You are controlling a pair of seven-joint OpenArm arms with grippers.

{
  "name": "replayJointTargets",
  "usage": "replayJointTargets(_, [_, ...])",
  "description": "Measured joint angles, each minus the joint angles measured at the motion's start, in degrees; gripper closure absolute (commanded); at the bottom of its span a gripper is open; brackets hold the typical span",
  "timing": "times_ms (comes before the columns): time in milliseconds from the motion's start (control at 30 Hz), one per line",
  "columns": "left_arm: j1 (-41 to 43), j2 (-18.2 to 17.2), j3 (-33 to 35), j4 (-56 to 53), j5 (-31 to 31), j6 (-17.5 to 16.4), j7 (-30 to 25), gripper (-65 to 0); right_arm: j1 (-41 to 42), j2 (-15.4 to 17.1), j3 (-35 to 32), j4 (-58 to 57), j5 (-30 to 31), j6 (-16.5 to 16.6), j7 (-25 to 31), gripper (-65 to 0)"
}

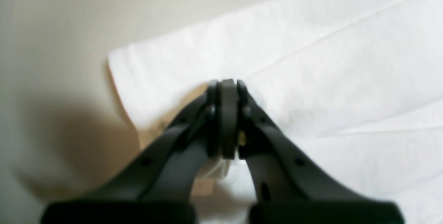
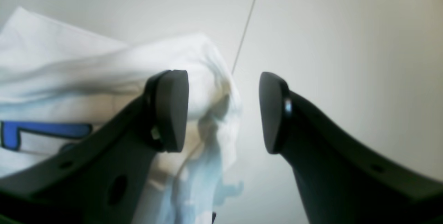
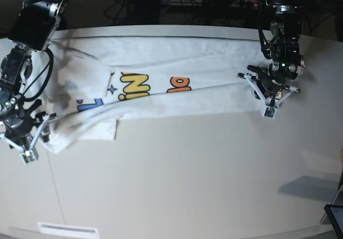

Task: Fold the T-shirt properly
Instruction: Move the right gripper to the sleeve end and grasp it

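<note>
Right gripper [image 2: 223, 111] jaws apart, nothing held, beside bunched shirt corner | left gripper [image 1: 227, 120] clamped on T-shirt [image 3: 161, 91] hem edge | shirt lengthwise-folded across table [image 3: 187, 185] | likely light, limp, sags: pinch corners, hems.

T-shirt [image 3: 155, 91] on table [image 3: 187, 180], btwn grippers

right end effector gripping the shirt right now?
No. In the right wrist view the right end effector stands open, the T-shirt lying beside one finger, not pinched between them.
</note>
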Motion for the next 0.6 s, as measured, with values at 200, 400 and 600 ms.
replayJointTargets(200, [-0.15,0.00,0.00,-0.04,-0.04,-0.02,0.02,0.0,-4.00,-0.31,0.11,3.26,-0.15,-1.73,-1.05,-31.3])
replayJointTargets(400, [-0.26,-0.02,0.37,-0.09,-0.02,0.00,0.20,0.0,0.26,0.09,-0.46,6.71,-0.11,-1.29,-1.81,-31.6])
replayJointTargets(600, [-0.28,0.02,0.04,-0.11,-0.02,-0.02,0.20,0.0,1.95,0.44,-11.91,6.88,-0.28,1.51,-6.14,-31.3])
